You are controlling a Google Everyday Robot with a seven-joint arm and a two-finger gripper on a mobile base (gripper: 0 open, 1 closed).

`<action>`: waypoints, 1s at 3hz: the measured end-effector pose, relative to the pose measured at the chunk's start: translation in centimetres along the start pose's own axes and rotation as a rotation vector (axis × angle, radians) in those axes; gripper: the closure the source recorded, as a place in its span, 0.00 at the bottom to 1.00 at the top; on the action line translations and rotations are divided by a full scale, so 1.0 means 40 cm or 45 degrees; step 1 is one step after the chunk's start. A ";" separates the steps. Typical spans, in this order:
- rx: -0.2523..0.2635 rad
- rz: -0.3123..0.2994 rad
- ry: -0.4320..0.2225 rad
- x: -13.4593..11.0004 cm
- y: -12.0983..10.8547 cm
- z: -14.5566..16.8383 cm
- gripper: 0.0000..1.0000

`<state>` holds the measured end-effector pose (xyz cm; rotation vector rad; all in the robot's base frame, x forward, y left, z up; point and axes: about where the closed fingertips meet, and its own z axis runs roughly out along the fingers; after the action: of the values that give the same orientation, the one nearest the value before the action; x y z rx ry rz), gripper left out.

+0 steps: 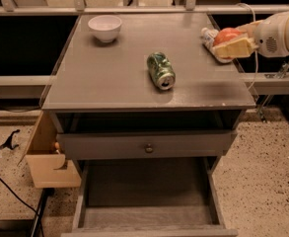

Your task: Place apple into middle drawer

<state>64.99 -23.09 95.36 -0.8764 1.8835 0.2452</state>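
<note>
Gripper (224, 41) at the right edge of the tabletop (109, 78), arm reaching in from the right. Fingers (235, 48) clamped on the apple (228, 34): a pale yellow pad shows below and in front of the fruit, with the red-orange top above it. Apple looks clear of the surface, over a white object (208, 34) lying directly under the fingers; can't tell whether they touch. Middle drawer (144, 186) pulled out, floor bare, well below the fingers and off to their left.

Handling, as judged: apple firm, light, smooth and round, so apt to roll or squirt out of an off-centre pinch. Best hold is across the widest girth, pads opposed. Skin bruises, so squeeze moderately and set it down low rather than drop it.
</note>
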 end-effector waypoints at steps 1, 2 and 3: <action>-0.030 0.011 -0.008 0.009 0.044 -0.048 1.00; -0.093 0.010 -0.028 0.024 0.108 -0.112 1.00; -0.219 -0.010 -0.096 0.048 0.215 -0.184 1.00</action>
<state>53.60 -21.67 95.47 -0.9764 1.8078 0.4347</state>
